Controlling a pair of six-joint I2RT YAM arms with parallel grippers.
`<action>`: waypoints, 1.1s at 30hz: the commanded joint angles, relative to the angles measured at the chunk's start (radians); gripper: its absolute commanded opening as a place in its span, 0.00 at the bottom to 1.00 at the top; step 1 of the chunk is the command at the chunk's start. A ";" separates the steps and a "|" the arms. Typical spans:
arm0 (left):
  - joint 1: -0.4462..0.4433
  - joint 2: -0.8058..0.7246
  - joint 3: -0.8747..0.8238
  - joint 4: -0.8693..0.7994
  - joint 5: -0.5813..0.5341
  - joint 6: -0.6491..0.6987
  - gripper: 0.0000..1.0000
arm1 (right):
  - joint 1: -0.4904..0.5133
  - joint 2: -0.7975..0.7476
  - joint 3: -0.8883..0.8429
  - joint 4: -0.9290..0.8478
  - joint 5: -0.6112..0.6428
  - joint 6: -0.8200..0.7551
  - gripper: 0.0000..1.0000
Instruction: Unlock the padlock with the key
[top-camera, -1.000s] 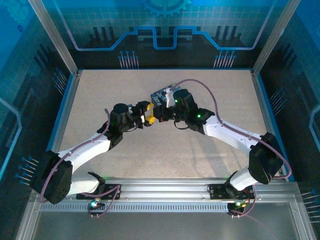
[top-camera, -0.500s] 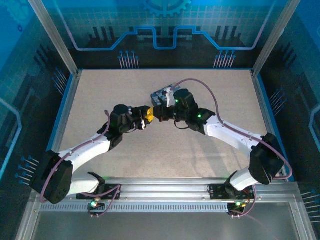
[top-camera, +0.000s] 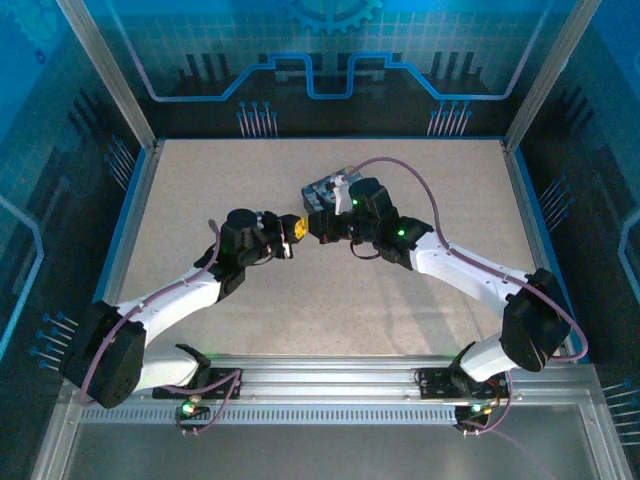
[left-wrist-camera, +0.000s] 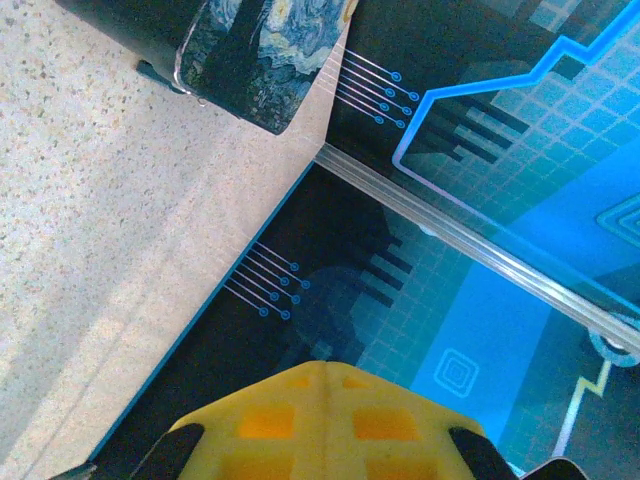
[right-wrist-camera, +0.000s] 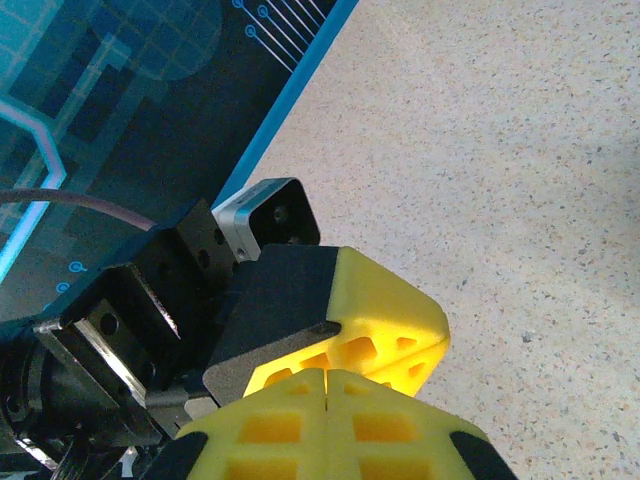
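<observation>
The desk (top-camera: 200, 190) lies open on all sides of the arms, out to its blue-edged rim. At mid-desk the two grippers meet tip to tip. The left gripper (top-camera: 294, 228) has its yellow fingers pressed together along a thin seam. So does the right gripper (right-wrist-camera: 327, 400), with the left one's fingertips just beyond it. The starry tin (top-camera: 322, 187) sits just behind the right gripper. I cannot tell where the padlock or the key lies, nor whether either gripper pinches one.

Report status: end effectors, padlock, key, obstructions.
Left end effector, right end effector shut, tips facing. Padlock, key: cannot tell. Starry tin just beyond them.
</observation>
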 joint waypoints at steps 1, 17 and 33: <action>-0.001 -0.023 0.014 -0.040 -0.013 0.097 0.00 | -0.005 -0.038 -0.012 0.029 0.001 0.013 0.03; -0.022 -0.147 0.306 -0.195 -0.102 1.170 0.00 | -0.087 -0.133 -0.105 0.317 -0.204 0.063 0.51; -0.022 -0.132 0.265 0.094 0.017 1.218 0.00 | -0.099 -0.097 -0.084 0.535 -0.320 0.187 0.56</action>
